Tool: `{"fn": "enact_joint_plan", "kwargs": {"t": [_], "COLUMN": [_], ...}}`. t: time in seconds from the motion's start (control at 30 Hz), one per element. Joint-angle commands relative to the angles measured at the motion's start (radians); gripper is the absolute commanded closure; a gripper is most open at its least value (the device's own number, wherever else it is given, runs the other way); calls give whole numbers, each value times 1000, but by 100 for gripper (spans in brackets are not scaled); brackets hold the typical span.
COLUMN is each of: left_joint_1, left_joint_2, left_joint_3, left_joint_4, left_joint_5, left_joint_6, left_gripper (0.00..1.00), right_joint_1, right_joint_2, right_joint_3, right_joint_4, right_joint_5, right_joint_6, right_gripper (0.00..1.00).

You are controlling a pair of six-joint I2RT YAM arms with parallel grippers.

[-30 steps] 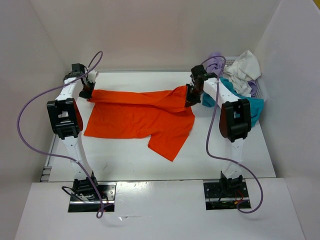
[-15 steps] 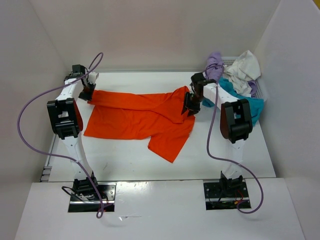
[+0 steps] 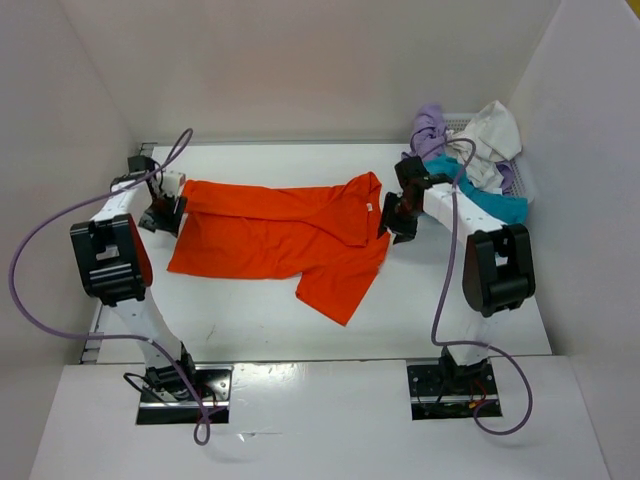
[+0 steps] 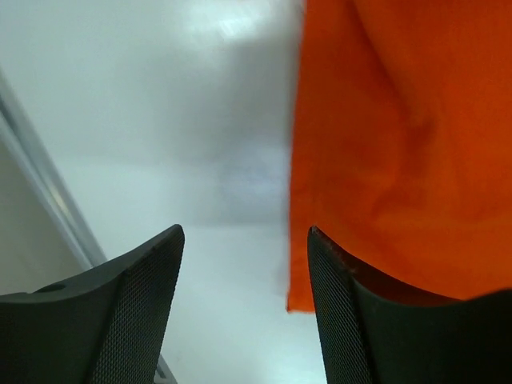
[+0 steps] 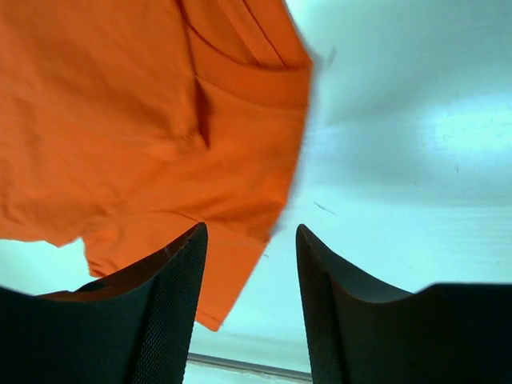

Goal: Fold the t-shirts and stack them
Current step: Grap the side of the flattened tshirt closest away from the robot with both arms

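"Across the white worktop [image 3: 250, 320], what lay there?"

"Mostly the orange t-shirt [image 3: 270, 235]. It was spread over the middle, its long side running from 9 o'clock to 3 o'clock. One flap reached toward 5 o'clock, and the neck opening sat at its 2 o'clock corner."

"And the other shirts?"

"They were heaped at the worktop's 2 o'clock corner, in and over the white mesh basket [image 3: 515, 182]. The teal-blue t-shirt [image 3: 495, 205] hung on the heap's 6 o'clock side. The off-white t-shirt [image 3: 490, 135] lay on top, and the lavender t-shirt [image 3: 430, 125] was on the 10 o'clock side."

"How did the claws stand?"

"The left claw [image 3: 160, 215] was at the orange t-shirt's 9 o'clock end, jaws apart with nothing between them. The cloth's edge lay just beside one finger. The right claw [image 3: 395, 222] was at the 3 o'clock end, by the neck opening. Its jaws were also parted and gripped nothing, with the shirt's edge lying below the gap."
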Motion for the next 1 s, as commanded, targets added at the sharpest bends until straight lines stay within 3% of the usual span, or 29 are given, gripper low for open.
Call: {"fn": "enact_joint_plan", "kwargs": {"t": [0.0,0.27,0.37,0.4,0.53,0.57,0.63,0.73,0.77,0.97], "left_joint_1": [-6,-6,-6,-6,-6,-6,-6,-6,-6,15], "left_joint_2": [-43,-57,-37,-37,-15,-15,-24,-58,-72,-239], "left_joint_3": [-115,-212,-221,-221,-232,-232,-241,-254,-254,-321], "left_joint_4": [-39,-19,-10,-10,-21,-21,-21,-31,-45,-130], "left_joint_5": [37,46,35,35,58,58,70,70,70,-46], "left_joint_6": [24,4,-5,-5,-5,-14,-14,-14,-14,53], "left_gripper": [30,30,35,38,73,87,97,100,100,100], "right_joint_1": [14,227,257,269,307,307,317,317,317,297], "right_joint_2": [-67,-101,-101,-101,-89,-89,-62,-40,-39,-162], "right_joint_3": [-105,-271,-321,-332,-341,-341,-364,-389,-389,-426], "right_joint_4": [34,111,147,161,186,195,207,232,232,154], "right_joint_5": [15,-118,-131,-158,-169,-155,-145,-145,-145,-59], "right_joint_6": [54,188,217,226,254,254,254,254,254,263], "right_gripper": [46,38,38,38,38,41,47,80,100,100]}}
